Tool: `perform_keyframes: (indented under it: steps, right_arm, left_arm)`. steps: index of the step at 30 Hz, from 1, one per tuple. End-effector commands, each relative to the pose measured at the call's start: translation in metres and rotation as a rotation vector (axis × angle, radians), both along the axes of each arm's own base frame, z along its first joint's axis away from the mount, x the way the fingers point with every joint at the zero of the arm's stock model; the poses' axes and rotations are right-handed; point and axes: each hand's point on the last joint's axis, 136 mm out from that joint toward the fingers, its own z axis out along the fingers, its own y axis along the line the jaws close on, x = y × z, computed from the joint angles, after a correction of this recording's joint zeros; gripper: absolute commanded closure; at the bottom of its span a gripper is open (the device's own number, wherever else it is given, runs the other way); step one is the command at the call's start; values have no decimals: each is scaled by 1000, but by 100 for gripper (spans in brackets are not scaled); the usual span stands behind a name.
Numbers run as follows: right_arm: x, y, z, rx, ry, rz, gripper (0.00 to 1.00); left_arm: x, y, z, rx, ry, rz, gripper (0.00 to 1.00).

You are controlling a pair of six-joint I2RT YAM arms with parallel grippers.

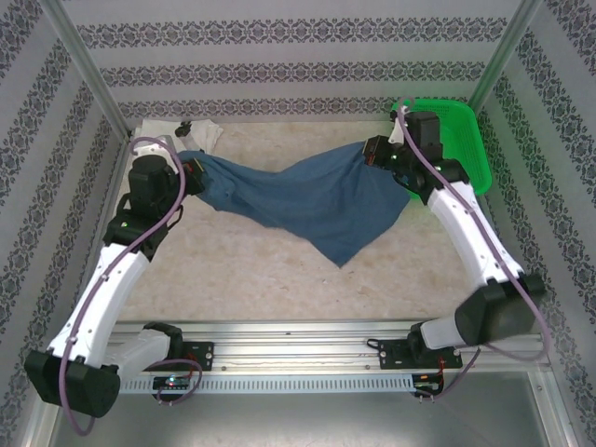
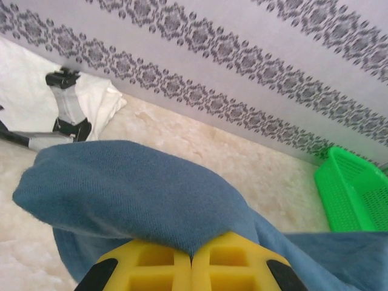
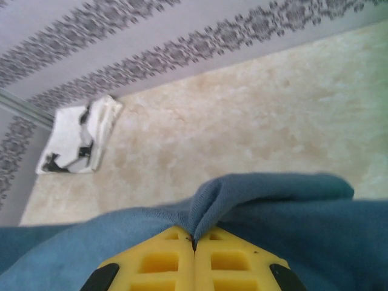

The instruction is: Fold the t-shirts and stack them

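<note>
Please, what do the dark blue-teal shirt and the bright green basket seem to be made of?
The dark blue-teal short-sleeved shirt looks like soft knitted cloth, matte: it sags and creases, and a fine ribbed texture shows up close. Which fibre, I cannot tell. The bright green mesh basket looks like stiff moulded plastic, slightly shiny: even rows of small holes, a smooth rim.

Your left arm (image 1: 102,284) and right arm (image 1: 470,233) have white shells, black joints and a purplish cable each. By the rail (image 1: 298,335) their bases are black. The fingers (image 2: 151,267) are yellow.
</note>
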Motion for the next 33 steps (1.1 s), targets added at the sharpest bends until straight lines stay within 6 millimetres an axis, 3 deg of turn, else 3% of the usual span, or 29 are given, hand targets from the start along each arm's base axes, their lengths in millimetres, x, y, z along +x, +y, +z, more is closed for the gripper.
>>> perform_keyframes:
  steps: [1, 5, 7, 8, 10, 11, 12, 16, 20, 23, 29, 33]
  right_arm:
    - [26, -5, -79, -35, 184, 5, 100]
    - [78, -12, -107, -22, 217, -1, 98]
    - [94, -5, -121, -16, 259, 38, 61]
    - [96, -1, -125, -19, 277, 49, 50]
    - [83, 5, -117, -49, 254, 61, 33]
    - [72, 4, -107, -79, 219, 46, 15]
    - [55, 3, -98, -109, 198, 39, 4]
    - [-22, -6, -94, -169, 238, 2, 2]
    - [-95, 5, -131, -109, 339, -5, 4]
    - [-135, 24, -162, -76, 410, 1, 7]
    - [-190, 49, -202, -63, 478, 1, 12]
    - [-199, 48, -225, -84, 515, -18, 16]
  left_arm:
    - [16, 6, -48, 32, 67, 30, 100]
    - [37, 15, -68, 23, 99, 33, 100]
    - [44, 17, -79, 38, 111, 41, 100]
    - [46, 17, -87, 40, 120, 41, 100]
    - [44, 16, -96, 35, 129, 32, 100]
    - [42, 13, -98, 28, 122, 18, 100]
    - [40, 12, -98, 25, 111, 8, 100]
    - [37, 9, -108, 29, 126, -16, 100]
    - [30, 18, -142, 36, 216, 33, 100]
    - [19, 26, -162, 47, 273, 60, 100]
    - [-8, 31, -192, 56, 389, 85, 100]
    - [-23, 40, -218, 90, 482, 123, 100]
